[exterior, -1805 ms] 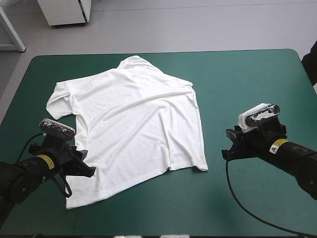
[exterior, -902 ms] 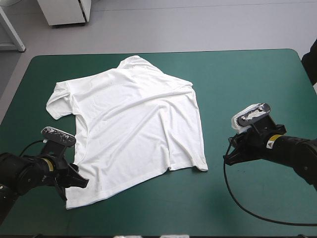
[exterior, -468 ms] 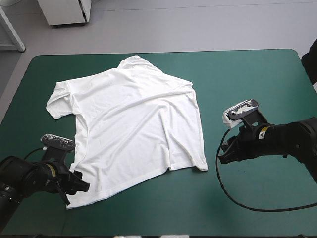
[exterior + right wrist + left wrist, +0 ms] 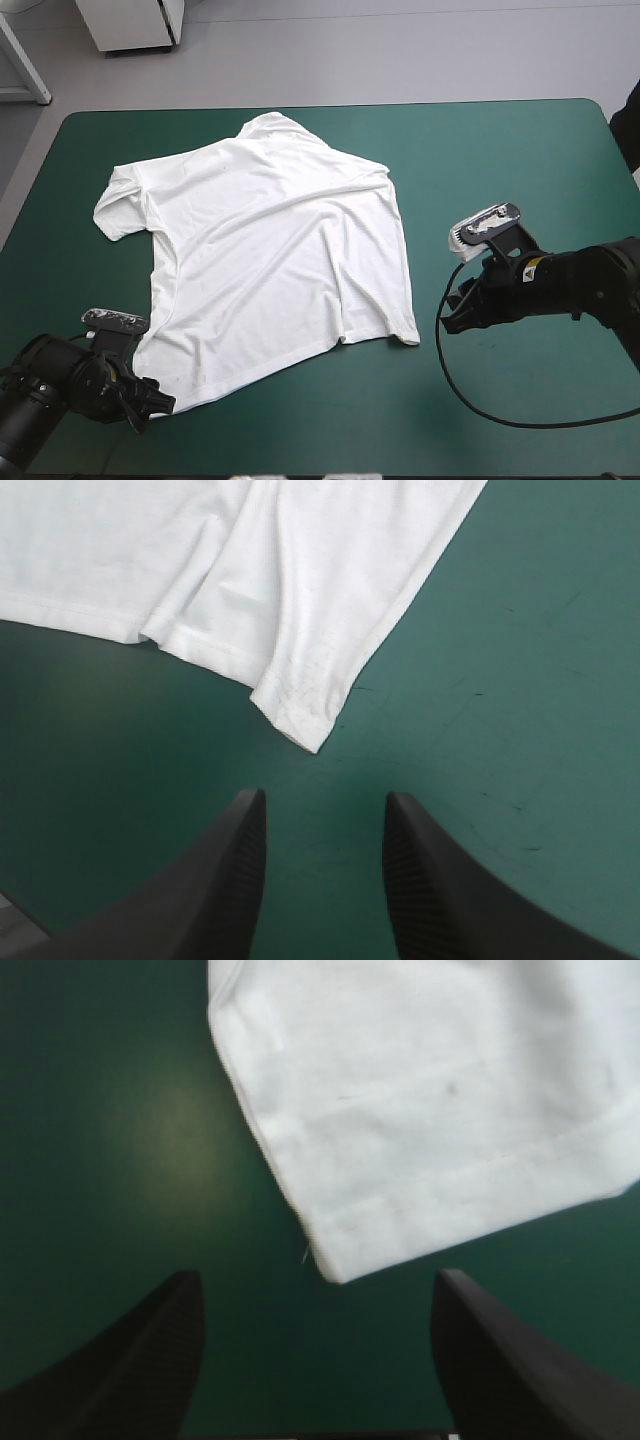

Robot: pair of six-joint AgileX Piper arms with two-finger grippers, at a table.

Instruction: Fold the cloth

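One T-shirt (image 4: 270,250), two hands, one counter (image 4: 500,160). T-shirt white, spread flat with soft creases, centre-left of the high view on the teal-green counter, hem toward the lower edge of the frame. Left hand (image 4: 157,398) at lower left of frame, at the shirt's lower-left hem corner; black fingers (image 4: 140,1360) wide apart, corner lying just ahead of the gap, nothing gripped; contact with cloth cannot be told. Right hand (image 4: 450,318) right of centre, just beside the lower-right hem corner; fingers parted, gap narrower than the left's, corner tip just ahead of it, apart from the fingers, nothing held.
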